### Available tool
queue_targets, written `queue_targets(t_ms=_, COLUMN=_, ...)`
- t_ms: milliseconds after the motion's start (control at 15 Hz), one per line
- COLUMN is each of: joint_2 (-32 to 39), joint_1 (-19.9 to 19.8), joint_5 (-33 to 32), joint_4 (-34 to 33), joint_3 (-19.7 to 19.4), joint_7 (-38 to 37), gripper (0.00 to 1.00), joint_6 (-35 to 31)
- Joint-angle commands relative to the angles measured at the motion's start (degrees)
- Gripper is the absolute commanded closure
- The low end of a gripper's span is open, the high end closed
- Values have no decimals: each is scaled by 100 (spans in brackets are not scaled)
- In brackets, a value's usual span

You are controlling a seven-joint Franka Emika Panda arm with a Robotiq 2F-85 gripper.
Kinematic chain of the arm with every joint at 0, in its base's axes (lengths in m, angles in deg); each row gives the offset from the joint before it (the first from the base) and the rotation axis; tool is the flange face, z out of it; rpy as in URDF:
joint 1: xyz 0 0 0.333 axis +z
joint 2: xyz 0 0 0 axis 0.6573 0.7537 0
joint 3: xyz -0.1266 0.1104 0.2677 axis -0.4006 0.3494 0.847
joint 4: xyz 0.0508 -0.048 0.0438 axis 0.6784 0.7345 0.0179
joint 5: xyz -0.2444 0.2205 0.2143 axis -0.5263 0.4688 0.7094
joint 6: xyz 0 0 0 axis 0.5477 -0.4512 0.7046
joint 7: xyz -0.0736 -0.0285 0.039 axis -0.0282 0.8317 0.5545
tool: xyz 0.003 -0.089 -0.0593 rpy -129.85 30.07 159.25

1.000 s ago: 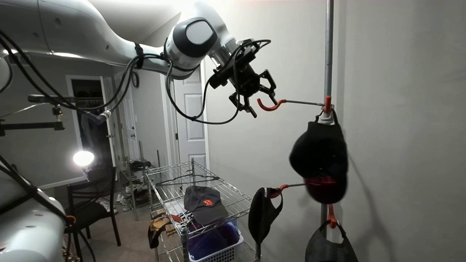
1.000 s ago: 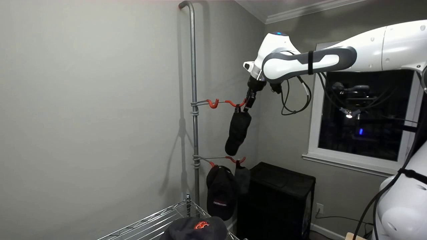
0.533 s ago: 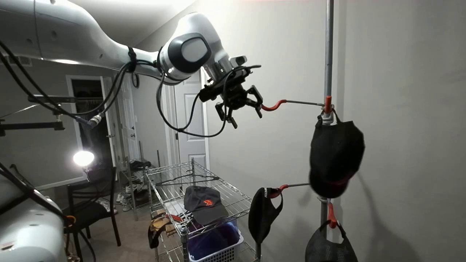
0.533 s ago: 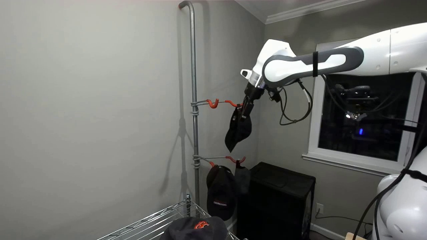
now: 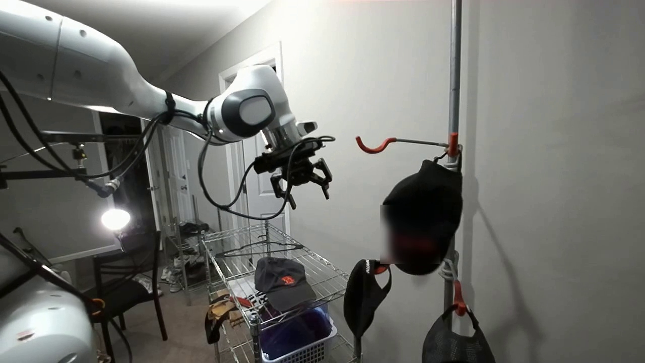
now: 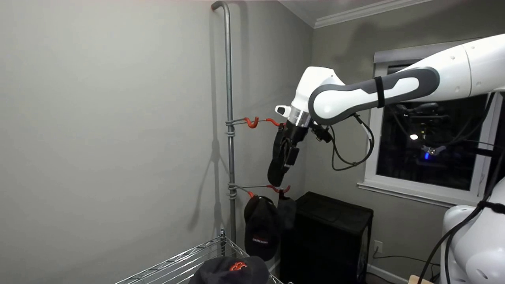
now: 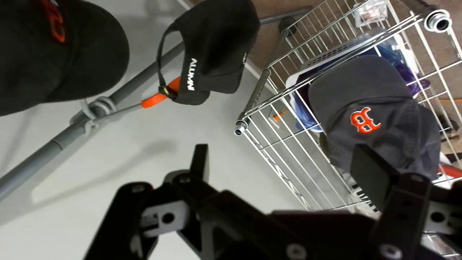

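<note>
Pincer (image 7: 281, 162) wide | one grey cap (image 7: 377, 108) on wire rack (image 7: 270, 99) | three hanging caps (image 5: 428, 201)

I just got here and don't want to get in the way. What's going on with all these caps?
A robot arm hovers near a metal pole but holds nothing: its fingers stand wide apart, clear of every cap. A black cap hangs from an upper hook on that pole, with two more caps hanging lower down; another upper hook is bare. A dark gray cap with an orange-red B lies on the wire shelf.
</note>
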Motion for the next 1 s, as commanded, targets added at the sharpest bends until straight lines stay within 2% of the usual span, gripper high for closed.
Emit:
queue_targets(t_ms=0, joint_2=186, joint_1=144, joint_5=-141, joint_4=235, joint_3=353, joint_7=63, gripper=0, joint_6=-232)
queue_targets(t_ms=333, joint_2=822, joint_1=235, joint_5=-819, joint_4=105, joint_3=1101, joint_7=-345, gripper=0, joint_6=-461)
queue_targets(t_ms=467, joint_2=1246, joint_1=341, joint_5=-886, joint_4=-76, joint_3=1295, joint_7=-337, gripper=0, joint_6=-546)
queue_targets(t_ms=667, joint_2=1925, joint_1=512, joint_5=-751, joint_4=-413, joint_3=1485, joint_7=-191, gripper=0, joint_6=-616)
queue_targets(t_ms=933, joint_2=2602, joint_1=663, joint_5=-99, joint_4=-708, joint_3=1558, joint_7=684, gripper=0, joint_6=-646)
